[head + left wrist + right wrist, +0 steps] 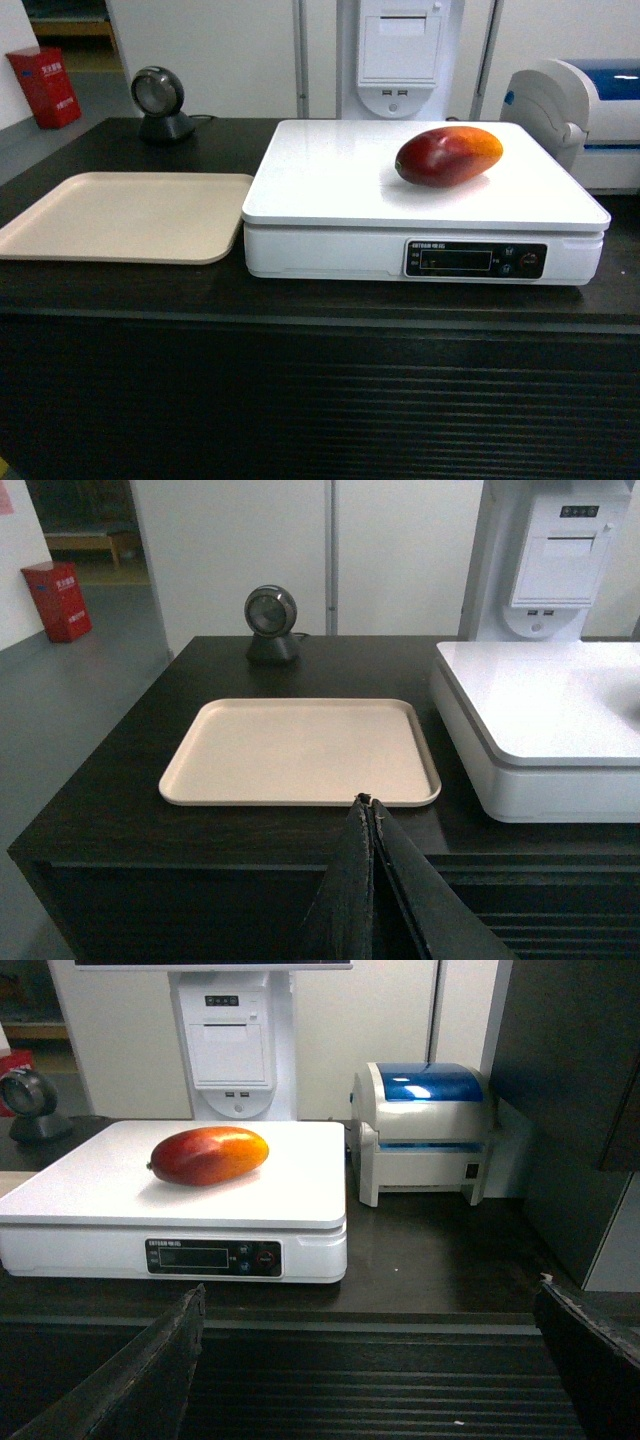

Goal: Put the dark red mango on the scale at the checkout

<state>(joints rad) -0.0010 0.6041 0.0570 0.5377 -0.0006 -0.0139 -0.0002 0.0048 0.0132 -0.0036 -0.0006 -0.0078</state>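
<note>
- Far left, by the wall, stands a red box (45,87) with white writing too small to read.
- At the back of the dark counter (120,290) sits a round black scanner (160,102), with nothing legible on it.
- In front of it lies a beige tray (125,216), bare, just beside the scale and not touching the fruit.
- The left gripper (371,810) is held back in front of the counter, pointing toward the tray, its two fingers pressed together and holding nothing.
- The white scale (340,180) comes next; its black front panel carries a small white brand word and a blank display, neither sharp enough to read.
- The dark red mango (448,155) lies on its side on the scale's top plate, toward the back right, untouched by either arm.
- So the placing looks done to me; only drawing back could remain.
- The right gripper (380,1360) sits low before the counter, fingers spread wide, empty.
- Far right is a white printer with a blue lid (425,1130), no readable label.
</note>
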